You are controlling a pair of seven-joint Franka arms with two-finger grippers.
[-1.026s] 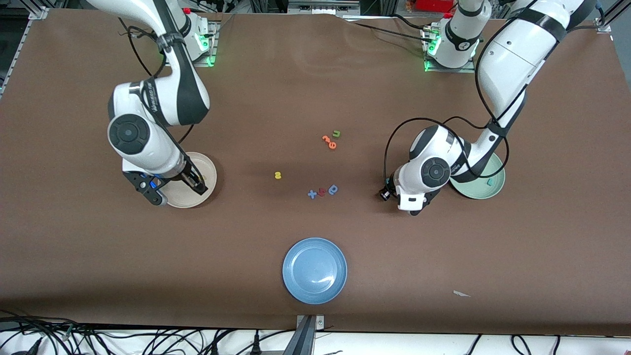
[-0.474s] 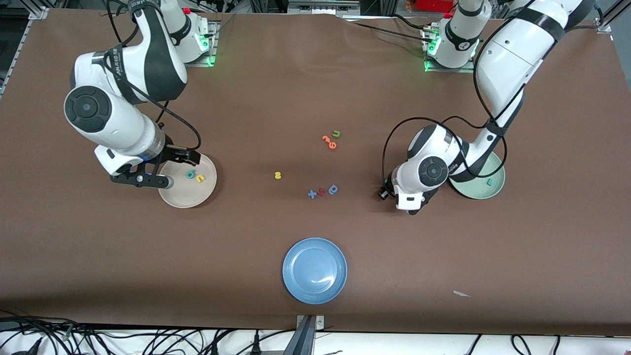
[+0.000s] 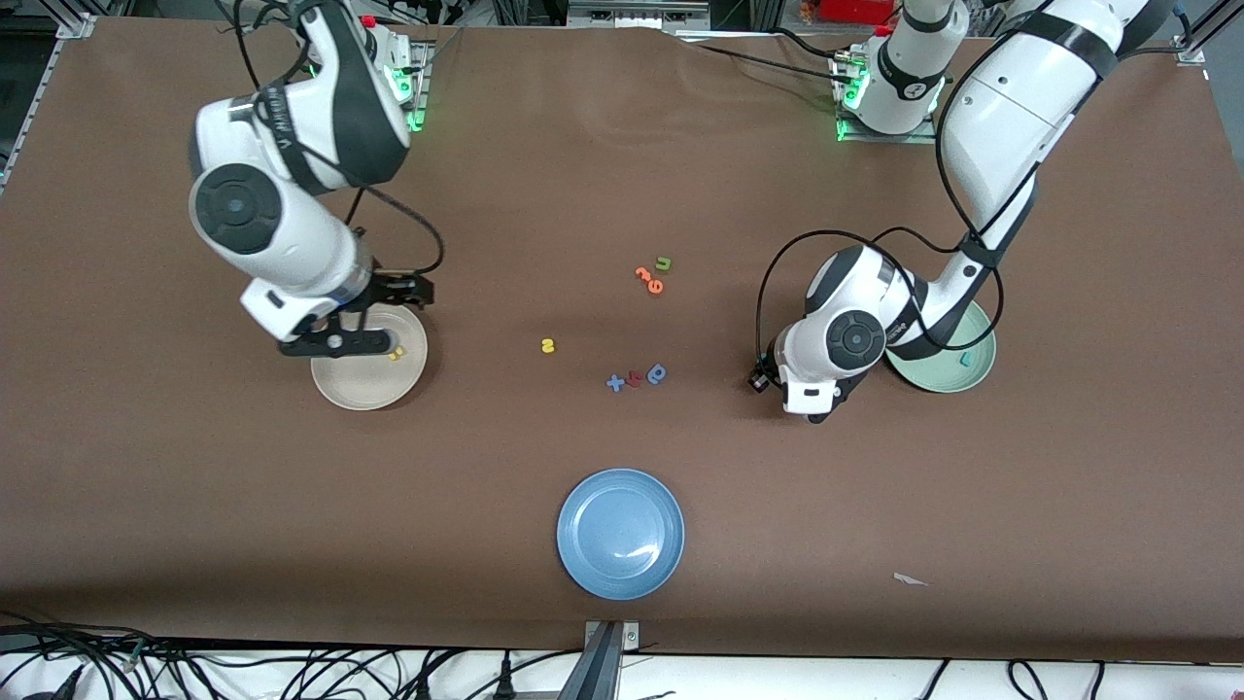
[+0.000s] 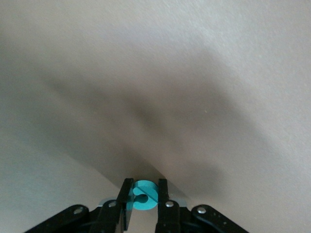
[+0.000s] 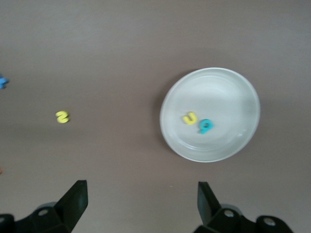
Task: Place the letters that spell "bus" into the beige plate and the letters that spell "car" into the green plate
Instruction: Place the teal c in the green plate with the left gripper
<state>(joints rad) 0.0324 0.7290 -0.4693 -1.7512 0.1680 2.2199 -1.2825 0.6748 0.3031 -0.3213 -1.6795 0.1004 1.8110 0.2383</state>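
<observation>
Beige plate (image 5: 210, 114) holds 2 of 3 "bus" letters, teal "b" (image 5: 205, 126) and yellow "u" (image 5: 189, 118); yellow "s" (image 3: 548, 345) lies on the table between that plate and the green plate (image 3: 948, 369), which shows 1 teal letter (image 3: 965, 359); left gripper (image 4: 144, 206) pinches another teal letter (image 4: 145, 195); right gripper (image 5: 141, 201), spread wide, empty, is over the beige plate.

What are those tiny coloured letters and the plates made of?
The letters, such as the yellow s lying loose on the table, look like soft matte foam: thick, flat-cut, no shine. The blue plate shows a bright glint, so probably glazed ceramic or glossy plastic. The beige plate looks similar, smooth.
</observation>
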